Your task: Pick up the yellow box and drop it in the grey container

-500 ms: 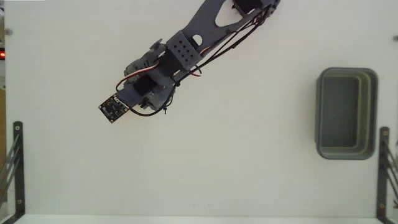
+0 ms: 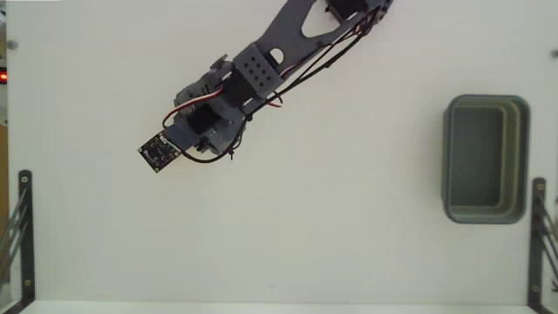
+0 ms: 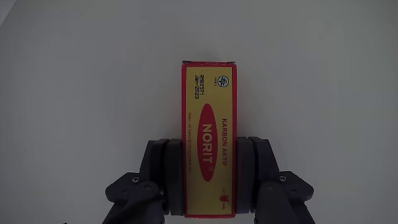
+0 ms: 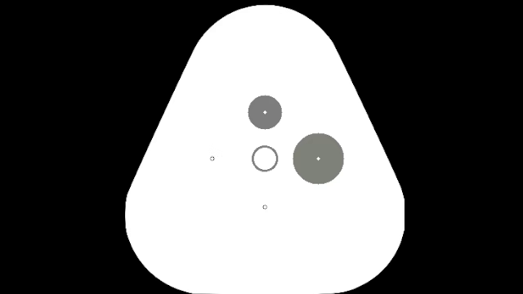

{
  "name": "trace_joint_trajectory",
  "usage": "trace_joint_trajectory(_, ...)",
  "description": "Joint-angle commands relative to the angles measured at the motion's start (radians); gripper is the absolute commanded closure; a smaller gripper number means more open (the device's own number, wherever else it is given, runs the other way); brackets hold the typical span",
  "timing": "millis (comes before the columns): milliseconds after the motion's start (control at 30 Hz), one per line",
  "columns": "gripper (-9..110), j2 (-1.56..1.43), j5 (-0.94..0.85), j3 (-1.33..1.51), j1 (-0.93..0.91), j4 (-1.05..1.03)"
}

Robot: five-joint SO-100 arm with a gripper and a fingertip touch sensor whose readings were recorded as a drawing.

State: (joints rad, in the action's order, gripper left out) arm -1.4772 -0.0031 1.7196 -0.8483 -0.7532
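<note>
In the wrist view, the hand is seen at 6 o'clock, its two dark fingers pressed against the long sides of the yellow box, one on each side. The box is thus clenched between them, gripped around its lower half. The box's face is turned to the camera, with a red border and a red oval mark bearing white lettering; its far end points toward 12 o'clock, beyond the fingertips. Behind the box, the plain white counter is seen on all sides; whether the box rests on it or is lifted clear of it cannot be told.

In the fixed view, the arm is seen reaching from 12 o'clock down toward 8 o'clock, with red and black cables along it and a small dark board at its lower end. The hand and the box are hidden beneath the arm in this view. Farther off, at 3 o'clock and well apart from the arm, the grey container is seen on the counter, its long side running from 12 to 6 o'clock.
</note>
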Motion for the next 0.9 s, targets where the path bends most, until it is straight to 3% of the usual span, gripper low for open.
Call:
trace_joint_trajectory(0,62,-0.038,0.003,0.001,-0.022,0.008)
trace_joint_trajectory(533,62,-0.044,0.003,-0.025,-0.022,-0.023)
trace_joint_trajectory(867,62,-0.057,0.003,-0.262,-0.022,-0.272)
